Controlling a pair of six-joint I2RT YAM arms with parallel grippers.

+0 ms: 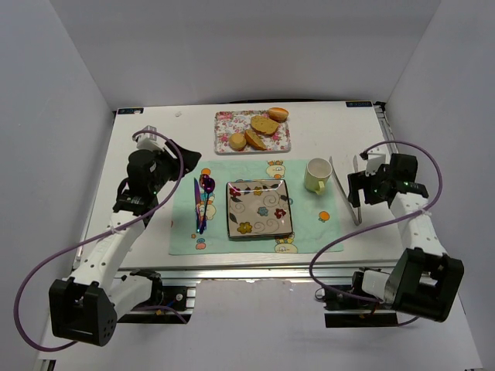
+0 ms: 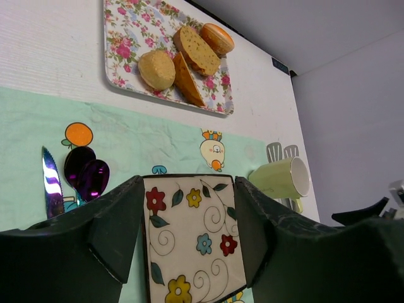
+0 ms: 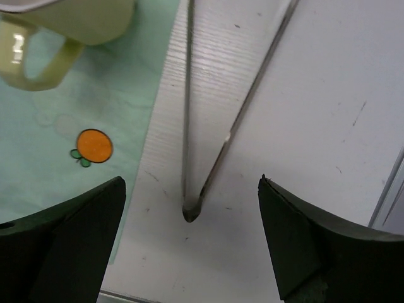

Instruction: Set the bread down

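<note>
**White table, setting laid, bread not yet lifted**

Top view: the bread (image 1: 237, 141) sits on the floral tray (image 1: 223, 117) at the far edge, touching darker slices. The square plate (image 1: 259, 209) lies bare on the green mat (image 1: 186, 232) (likely the destination). The left gripper (image 1: 184, 159) hangs beside the mat's left edge.

Left wrist: jaws spread wide and empty, framing the plate, with the bread well ahead.

Right wrist: the right gripper (image 3: 191, 189) is wide open, straddling the hinge end of the tongs (image 3: 187, 95) without touching them. It is probably lined up to take them.

bread (image 1: 237, 141) on tray (image 1: 224, 124); tray behind mat (image 1: 186, 232); plate (image 1: 259, 209) on mat; cup (image 1: 316, 175) right of plate
</note>
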